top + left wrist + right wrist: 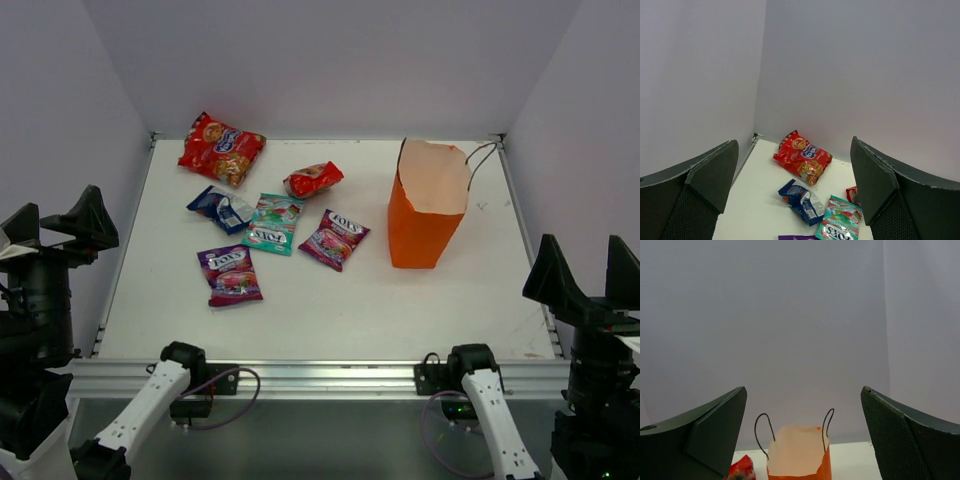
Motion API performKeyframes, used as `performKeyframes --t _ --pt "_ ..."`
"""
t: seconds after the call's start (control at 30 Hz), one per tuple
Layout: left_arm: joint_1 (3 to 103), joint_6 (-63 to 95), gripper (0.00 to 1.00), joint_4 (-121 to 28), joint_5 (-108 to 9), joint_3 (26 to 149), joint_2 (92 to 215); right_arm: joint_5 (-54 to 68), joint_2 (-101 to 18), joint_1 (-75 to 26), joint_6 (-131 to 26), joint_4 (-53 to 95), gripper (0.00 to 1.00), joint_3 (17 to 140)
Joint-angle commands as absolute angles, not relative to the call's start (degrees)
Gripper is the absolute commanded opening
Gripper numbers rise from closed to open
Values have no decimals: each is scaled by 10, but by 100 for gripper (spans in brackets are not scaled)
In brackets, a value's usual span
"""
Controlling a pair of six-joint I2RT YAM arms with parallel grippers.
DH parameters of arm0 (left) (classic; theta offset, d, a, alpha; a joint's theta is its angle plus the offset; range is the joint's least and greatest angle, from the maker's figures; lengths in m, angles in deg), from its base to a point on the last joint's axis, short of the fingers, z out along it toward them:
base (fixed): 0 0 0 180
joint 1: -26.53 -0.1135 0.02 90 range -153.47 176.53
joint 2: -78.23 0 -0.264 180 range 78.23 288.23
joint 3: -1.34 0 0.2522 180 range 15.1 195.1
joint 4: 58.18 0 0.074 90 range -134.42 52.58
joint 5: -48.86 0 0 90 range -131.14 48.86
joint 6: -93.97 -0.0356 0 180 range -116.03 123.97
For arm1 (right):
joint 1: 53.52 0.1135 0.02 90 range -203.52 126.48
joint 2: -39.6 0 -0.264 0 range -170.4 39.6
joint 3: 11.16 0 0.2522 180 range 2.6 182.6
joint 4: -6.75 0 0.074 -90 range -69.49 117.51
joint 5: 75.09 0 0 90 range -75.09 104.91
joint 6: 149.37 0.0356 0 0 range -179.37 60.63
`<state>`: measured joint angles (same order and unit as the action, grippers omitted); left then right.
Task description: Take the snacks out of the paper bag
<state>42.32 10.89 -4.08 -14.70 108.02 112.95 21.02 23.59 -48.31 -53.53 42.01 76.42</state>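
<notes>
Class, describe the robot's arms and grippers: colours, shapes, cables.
The left arm and right arm have white links and black joints. The left gripper and right gripper are black, with wedge-shaped fingers that have mesh-textured inner faces. Thin cables trail from the bases.

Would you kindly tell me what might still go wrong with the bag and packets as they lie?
The paper bag stands upright and unsupported, so any nudge may topple it. Its bottom is hidden in every view, so a leftover item could go unnoticed. The blue packet lies against the teal packet; moving one may drag the other.
</notes>
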Motion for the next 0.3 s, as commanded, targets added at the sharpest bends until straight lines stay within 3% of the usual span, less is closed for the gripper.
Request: performKeyframes --t 0.0,0.27 --pt "430 110 100 -84 -120 1062 1119 217 225 -476 -550 398 99 772" --pt "431 108 100 -103 -139 1035 1122 210 228 -474 -550 394 99 771"
